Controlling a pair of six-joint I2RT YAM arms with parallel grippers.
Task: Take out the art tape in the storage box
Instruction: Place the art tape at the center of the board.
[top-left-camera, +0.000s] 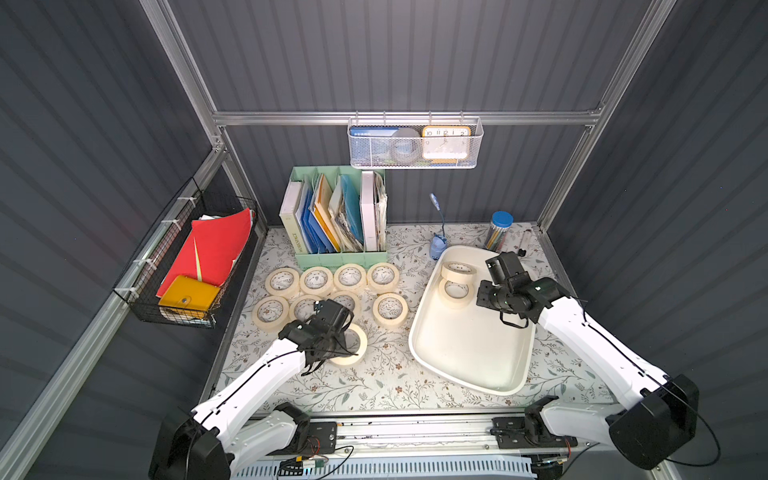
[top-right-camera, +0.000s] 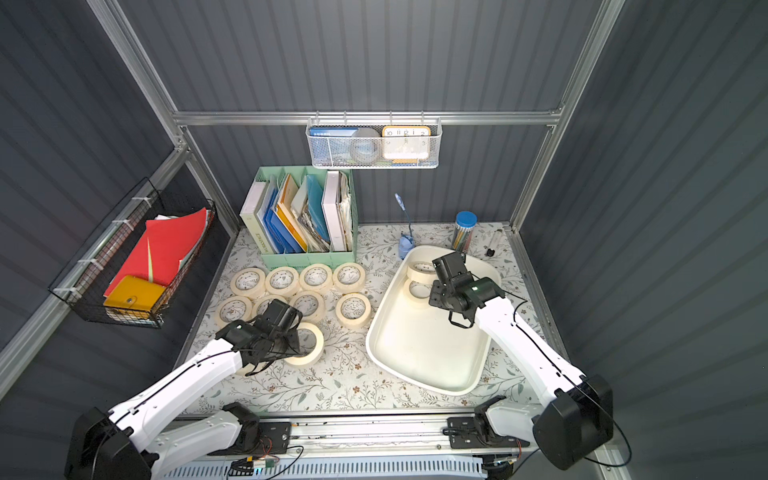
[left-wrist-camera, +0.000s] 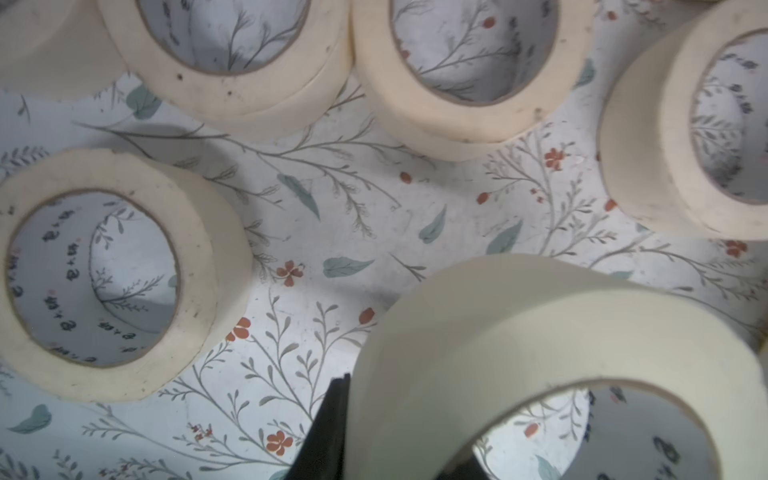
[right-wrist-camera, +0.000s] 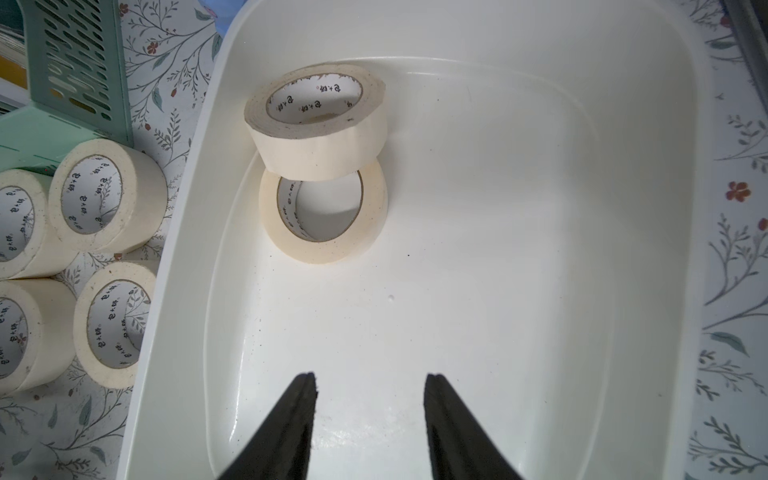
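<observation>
While left gripper (top-left-camera: 337, 332) grips one tape roll (top-left-camera: 354, 347) over the table's (top-left-camera: 374, 386) left side | right gripper (right-wrist-camera: 370, 378) open above the box (right-wrist-camera: 602, 249) | two rolls (right-wrist-camera: 324, 245) at its far-left corner, one propped on another | next, prolly: pinch the top roll's (right-wrist-camera: 320, 141) wall

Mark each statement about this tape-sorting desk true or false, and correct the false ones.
1. Two art tape rolls sit in the storage box. True.
2. The right claw grips a roll. False: it is open and empty, above the box.
3. The left claw is shut on a held roll outside the box. True.
4. The green file organizer stands inside the box. False: it stands on the table, behind the loose rolls.
</observation>
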